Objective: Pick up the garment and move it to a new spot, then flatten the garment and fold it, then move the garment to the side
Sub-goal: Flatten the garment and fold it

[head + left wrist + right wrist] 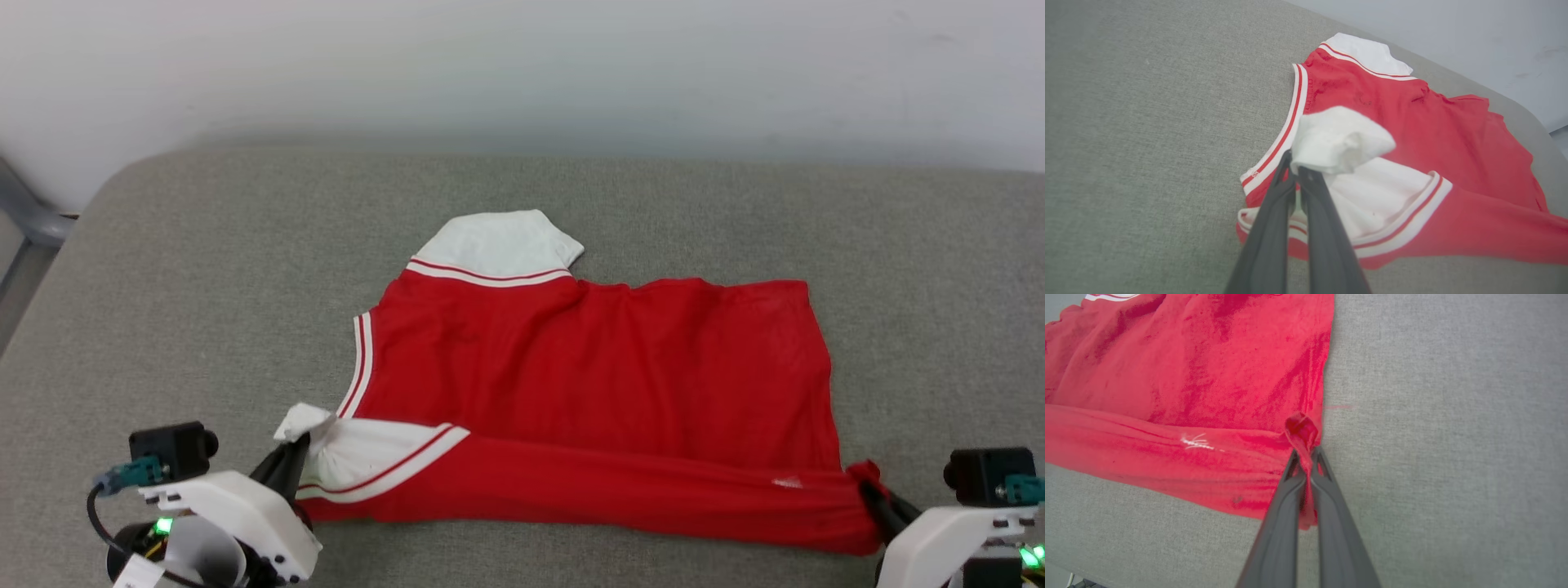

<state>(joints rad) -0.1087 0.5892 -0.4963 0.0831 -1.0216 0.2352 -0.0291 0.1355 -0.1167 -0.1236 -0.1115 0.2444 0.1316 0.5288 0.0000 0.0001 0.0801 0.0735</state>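
1. While both grippers pinch cloth close to the near edge of the grey woven-fabric surface (204, 269), the folding step appears to be in hand.
2. At that near edge, the left gripper (295, 449) has its long dark fingers (1274, 204) pressed together on a bunch of the near white sleeve (367, 453). The right gripper (872, 490) is clamped on the red hem corner (1302, 428).
3. The red jersey T-shirt with white short sleeves and red-and-white striped trim (588, 367) lies across the middle of the surface. Its near long side is doubled over as a band stretched between the two grips.
4. Toward the surface's far edge, the far white sleeve (498, 241) lies flat. Past that edge stands the pale wall (522, 65).
5. Next, I judge, both grips should let go almost at once, with the band left at the near side, then shift and close again near the near edge.
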